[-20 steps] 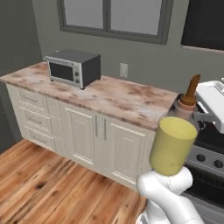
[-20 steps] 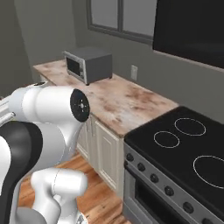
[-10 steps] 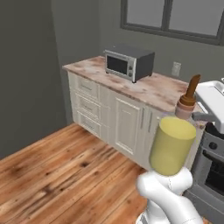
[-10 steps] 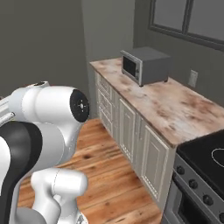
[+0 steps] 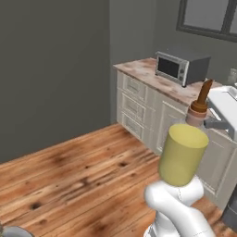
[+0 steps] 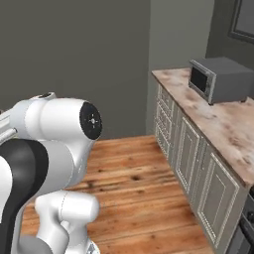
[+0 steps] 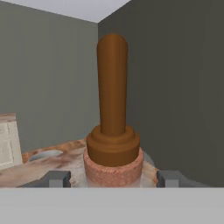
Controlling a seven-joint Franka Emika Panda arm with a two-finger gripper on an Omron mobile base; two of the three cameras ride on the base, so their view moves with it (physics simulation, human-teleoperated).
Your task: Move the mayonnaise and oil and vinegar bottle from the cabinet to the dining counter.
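Observation:
The oil and vinegar bottle [image 5: 182, 155], yellow-olive with a brown stopper [image 5: 202, 95], hangs in front of the arm in the left base view. My gripper [image 5: 209, 123] holds it at the neck from the right. In the hand view the stopper [image 7: 113, 100] rises straight up between my two fingertips [image 7: 56, 178], and my gripper [image 7: 113, 178] is shut on the bottle's neck. Behind the bottle lies a brown marbled top [image 7: 39, 162]; I cannot tell which counter it is. The mayonnaise, the cabinet and the dining counter are out of view.
A grey microwave [image 5: 181, 67] [image 6: 218, 79] stands on the marble worktop [image 5: 148, 74] over cream lower cupboards [image 6: 191, 158]. Wooden floor [image 5: 69, 171] stretches to the left up to dark grey walls. A grey rounded thing [image 5: 14, 231] peeks in at the bottom left.
The whole picture has shifted: the base has turned left, so the worktop and microwave slid right and the stove mostly left the view. The bottle stays in my shut gripper.

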